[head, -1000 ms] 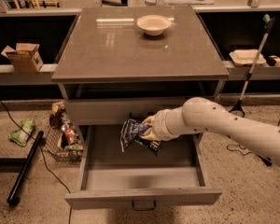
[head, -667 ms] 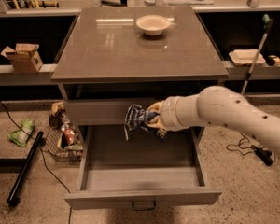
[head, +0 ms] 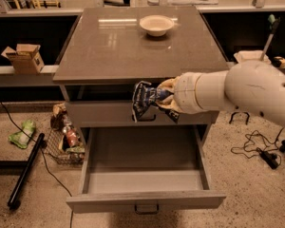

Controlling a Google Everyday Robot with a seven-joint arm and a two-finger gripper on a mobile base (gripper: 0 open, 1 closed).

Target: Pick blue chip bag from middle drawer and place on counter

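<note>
The blue chip bag (head: 146,100) is a crinkled dark-blue foil bag with white lettering. My gripper (head: 165,98) is shut on its right side and holds it in the air, in front of the top drawer's front and just below the counter's front edge. The white arm reaches in from the right. The middle drawer (head: 145,201) is pulled wide open below the bag, and its grey inside shows nothing in it. The counter (head: 114,46) is a glossy grey-brown slab on top of the cabinet.
A white bowl (head: 156,24) stands at the back of the counter. A wire basket of packets (head: 65,141) and a green packet (head: 22,133) lie on the floor at the left. A cardboard box (head: 24,57) sits on the left ledge. Cables (head: 256,148) lie at the right.
My gripper has lifted the blue chip bag up out of the middle drawer to the height of the top drawer's front, and the arm has risen with it.
</note>
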